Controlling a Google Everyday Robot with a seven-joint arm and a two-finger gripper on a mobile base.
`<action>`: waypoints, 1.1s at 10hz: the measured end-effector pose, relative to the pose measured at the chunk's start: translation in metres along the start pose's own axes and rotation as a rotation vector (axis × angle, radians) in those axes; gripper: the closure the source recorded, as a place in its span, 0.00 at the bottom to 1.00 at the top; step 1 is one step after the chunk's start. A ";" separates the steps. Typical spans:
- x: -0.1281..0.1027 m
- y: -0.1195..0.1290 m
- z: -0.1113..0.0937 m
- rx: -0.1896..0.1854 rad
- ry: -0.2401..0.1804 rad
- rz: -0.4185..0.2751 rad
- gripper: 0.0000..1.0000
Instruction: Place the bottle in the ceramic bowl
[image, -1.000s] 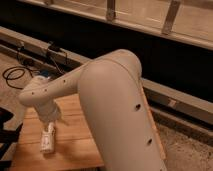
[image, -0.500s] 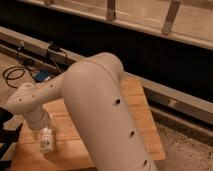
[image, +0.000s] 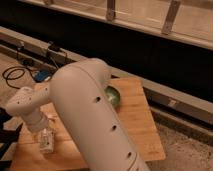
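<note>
The pale bottle (image: 47, 143) with a whitish label is at the front left of the wooden table (image: 140, 125), and whether it rests on the board I cannot tell. My gripper (image: 44, 134) is right over the bottle, at the end of the white wrist, and hides its top. The glossy green ceramic bowl (image: 114, 96) sits near the table's middle, to the right of the bottle. My big white arm (image: 90, 115) covers the bowl's left part.
Black cables (image: 12, 75) and a blue object (image: 42, 75) lie on the floor behind the table at left. A dark wall with a metal rail (image: 165, 95) runs along the back. Gravel floor (image: 190, 150) lies past the table's right edge.
My arm has swung, and its elbow now fills the middle of the view. The green bowl now shows beside it. The gripper stays over the bottle at the front left.
</note>
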 end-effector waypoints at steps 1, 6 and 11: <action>-0.007 0.000 0.012 0.012 0.020 0.000 0.35; -0.012 -0.005 0.020 0.029 0.021 -0.007 0.76; -0.005 -0.030 -0.026 0.012 -0.082 0.037 1.00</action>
